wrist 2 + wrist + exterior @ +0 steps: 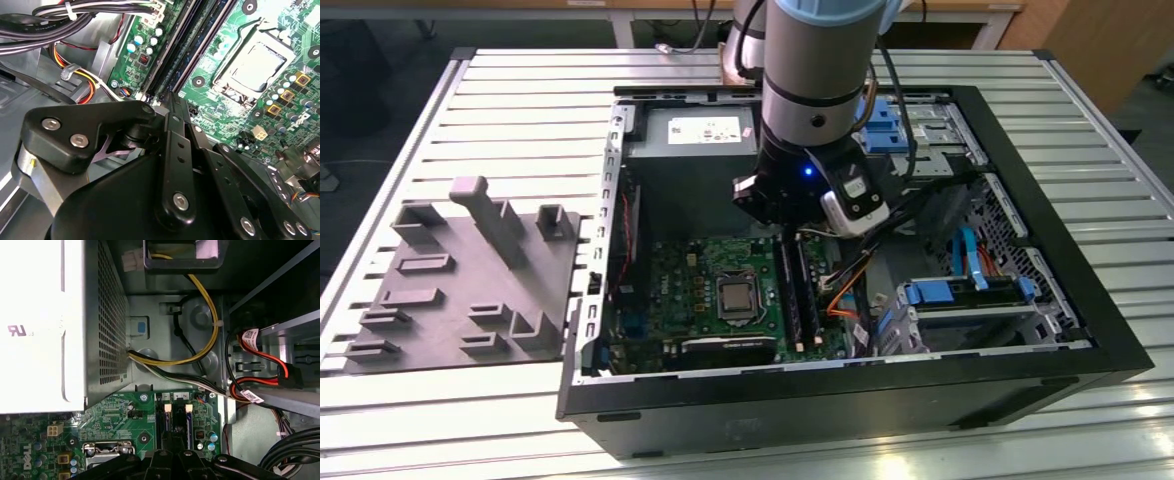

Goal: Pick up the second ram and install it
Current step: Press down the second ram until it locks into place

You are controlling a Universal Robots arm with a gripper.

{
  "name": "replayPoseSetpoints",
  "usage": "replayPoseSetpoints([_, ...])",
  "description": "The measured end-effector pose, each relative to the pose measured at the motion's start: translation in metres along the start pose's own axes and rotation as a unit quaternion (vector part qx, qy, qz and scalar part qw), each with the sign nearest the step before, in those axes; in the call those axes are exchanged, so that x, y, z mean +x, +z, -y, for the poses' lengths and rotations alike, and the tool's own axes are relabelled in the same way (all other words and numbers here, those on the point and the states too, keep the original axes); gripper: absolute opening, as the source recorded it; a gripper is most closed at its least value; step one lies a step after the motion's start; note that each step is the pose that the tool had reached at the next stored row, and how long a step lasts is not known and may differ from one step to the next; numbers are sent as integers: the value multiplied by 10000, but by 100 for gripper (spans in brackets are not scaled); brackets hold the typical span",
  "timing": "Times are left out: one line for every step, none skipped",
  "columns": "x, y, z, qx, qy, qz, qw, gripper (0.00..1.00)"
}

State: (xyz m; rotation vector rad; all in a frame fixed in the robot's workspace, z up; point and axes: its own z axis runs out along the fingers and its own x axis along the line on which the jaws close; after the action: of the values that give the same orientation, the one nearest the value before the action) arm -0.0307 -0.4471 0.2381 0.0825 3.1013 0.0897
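My gripper [790,235] hangs mid-frame in the exterior view, just above the motherboard [707,290] and its memory slots [176,425]; my fingers are shut and grip nothing.

I see print, but little I can read off. In the exterior view a white sticker [707,130] sits on the power supply, at twelve o'clock from the motherboard [720,290]. In the first wrist view there are a mark on the supply's pale label [17,330], white board lettering [24,450] and white tags [250,336] on the red cable [265,357].
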Motion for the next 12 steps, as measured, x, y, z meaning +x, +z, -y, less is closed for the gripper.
replayPoseSetpoints([0, 0, 1, 0, 0, 0, 10000, 11])
replayPoseSetpoints([-1, -1, 24, 2, 0, 0, 10000, 11])
replayPoseSetpoints([-3, -2, 50, 6, 0, 0, 10000, 11])
replayPoseSetpoints([-3, -3, 51, 6, 0, 0, 10000, 11])
replayPoseSetpoints([-3, -3, 53, 6, 0, 0, 10000, 11])
replayPoseSetpoints([-3, -3, 55, 6, 0, 0, 10000, 11])
replayPoseSetpoints([-3, -3, 57, 7, 0, 0, 10000, 11])
replayPoseSetpoints([-3, -3, 59, 6, 0, 0, 10000, 11])
replayPoseSetpoints([-3, -3, 61, 7, 0, 0, 10000, 11])
replayPoseSetpoints([-3, -4, 63, 7, 0, 0, 10000, 11])
replayPoseSetpoints([-4, -4, 65, 6, 0, 0, 10000, 11])
replayPoseSetpoints([-4, -4, 68, 6, 0, 0, 10000, 11])
